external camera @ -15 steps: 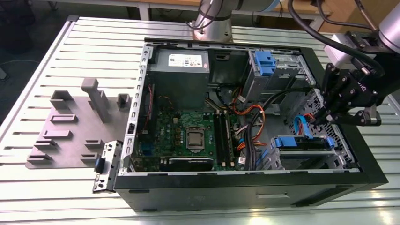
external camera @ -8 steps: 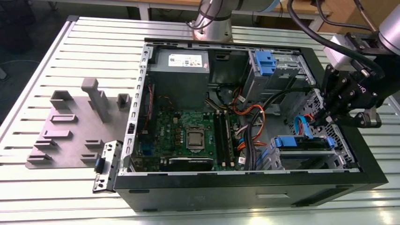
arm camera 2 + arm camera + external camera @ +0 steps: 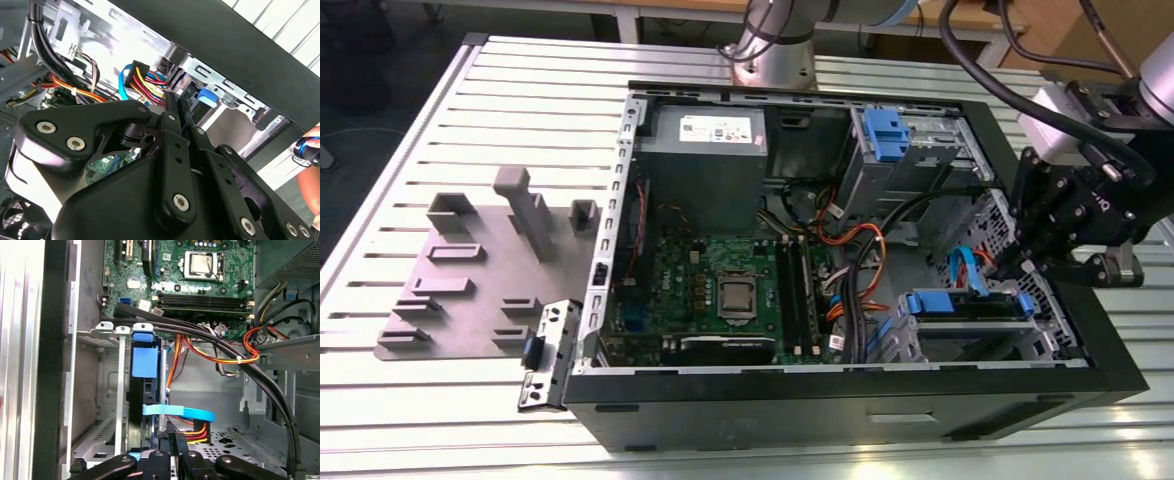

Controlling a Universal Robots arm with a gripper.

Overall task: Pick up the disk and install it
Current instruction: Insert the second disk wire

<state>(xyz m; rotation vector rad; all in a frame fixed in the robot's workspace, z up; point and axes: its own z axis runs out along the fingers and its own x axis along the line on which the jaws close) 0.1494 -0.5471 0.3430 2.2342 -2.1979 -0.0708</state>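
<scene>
1. An open black computer case [image 3: 854,400] is seen lying on a slatted metal worktop [image 3: 520,90] in the exterior view, with its green motherboard [image 3: 720,290] exposed.
2. The hand [image 3: 1014,262] is seen at the case's side toward the exterior view's right, lowered into the interior just above the lower drive bay.
3. In both wrist views the two black fingers [image 3: 172,437] are seen pressed together, with no gap and nothing between them; the hand is closed and empty.
4. The disk [image 3: 146,365] is seated on edge in the grey metal drive bay [image 3: 107,385] in the first wrist view, its blue end tab turned toward the motherboard.
5. In the exterior view the disk's blue end is seen at the bay in the case's near corner toward the exterior view's right, just below the hand.
6. A light blue data cable [image 3: 180,412] is seen crossing just beyond the fingertips in the first wrist view, with red, yellow and black power wires [image 3: 197,429] beside it.
7. A second drive cage with a blue latch [image 3: 885,135] is seen at the far corner of the case, next to the grey power supply [image 3: 704,135].
8. A grey fixture plate [image 3: 467,280] lies on the worktop at the exterior view's left, apart from the case.
</scene>
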